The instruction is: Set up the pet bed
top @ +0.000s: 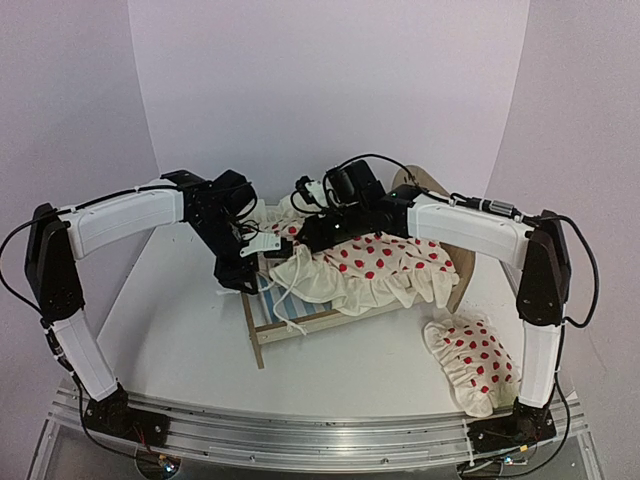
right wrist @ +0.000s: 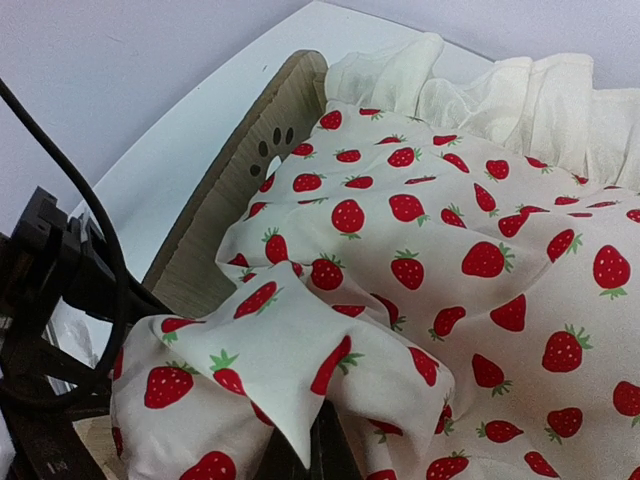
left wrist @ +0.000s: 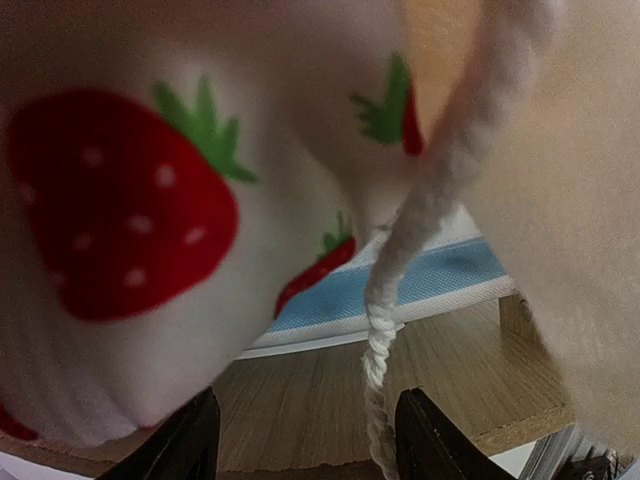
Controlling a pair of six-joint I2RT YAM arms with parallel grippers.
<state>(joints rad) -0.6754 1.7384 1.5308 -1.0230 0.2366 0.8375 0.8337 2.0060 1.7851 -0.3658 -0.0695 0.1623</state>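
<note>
My pet bed [top: 300,326] is thin, pale plywood and sits in the middle of the table [top: 170,340]. Its long axis runs from the low footboard [top: 262,338] at near left to the rounded headboard [right wrist: 235,200] at far right. A soft cream blanket [top: 385,265], strawberry-printed and ruffle-edged, lies rumpled over the blue-and-white striped mattress [left wrist: 400,290]. My left gripper [left wrist: 305,445] stands partly open by the bed's left side. It clamps nothing, and a twisted white cord [left wrist: 385,300] hangs between its fingers. My right gripper [right wrist: 300,455] is closed, pinching a blanket fold.

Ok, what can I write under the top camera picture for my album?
Two robot arms reach over the pet bed, strawberry blanket draped on top, matching pillow lying beside it.
</note>
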